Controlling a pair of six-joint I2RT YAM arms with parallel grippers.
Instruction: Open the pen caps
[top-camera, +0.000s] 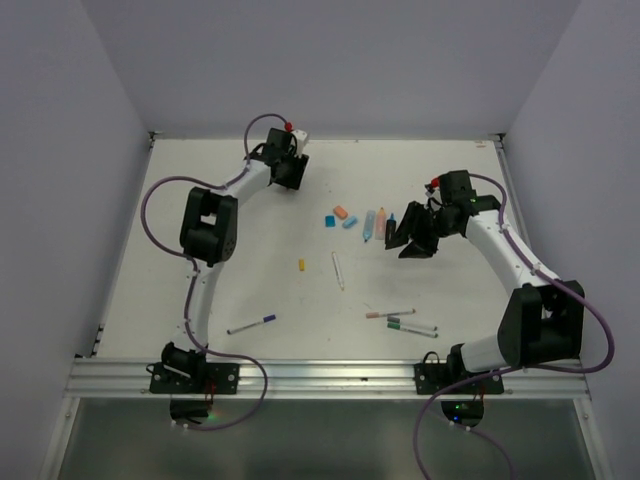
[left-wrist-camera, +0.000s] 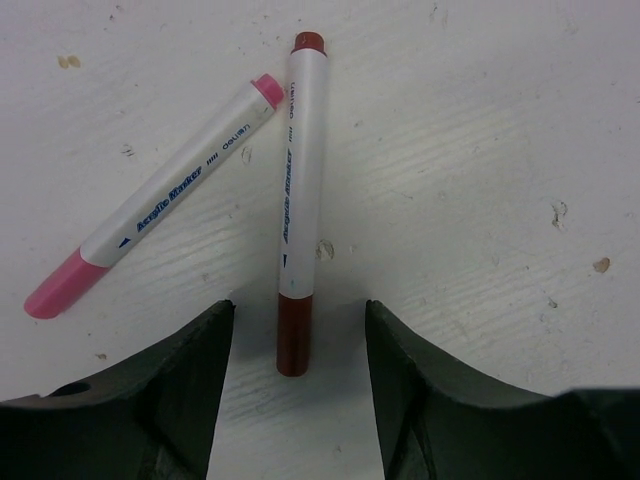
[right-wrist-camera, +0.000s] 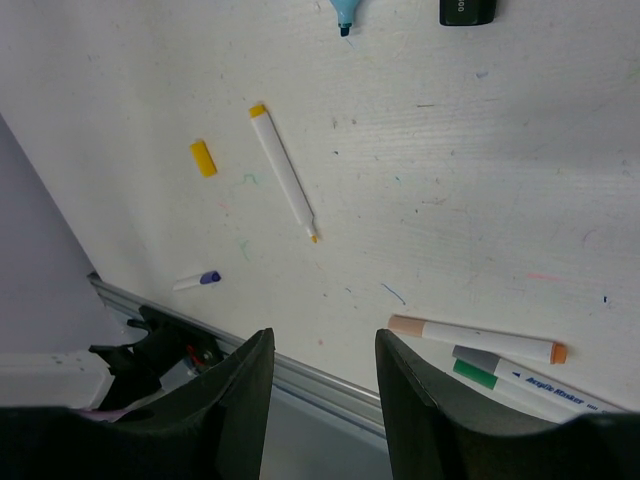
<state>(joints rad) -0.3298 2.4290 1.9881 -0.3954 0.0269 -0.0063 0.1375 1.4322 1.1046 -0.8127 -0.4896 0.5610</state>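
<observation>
Yellow cap (right-wrist-camera: 203, 158) lies loose; red cap (left-wrist-camera: 293, 335) and pink cap (left-wrist-camera: 63, 286) sit fitted.

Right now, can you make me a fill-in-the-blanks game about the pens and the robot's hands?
1. The middle marker's cap, between the left gripper fingers, is dark ____.
2. The slanted marker's cap is ____.
3. In the right wrist view, the loose cap beside the uncapped pen is ____.
4. The left gripper and right gripper both stand ____.
Missing words: red, pink, yellow, open.
</observation>
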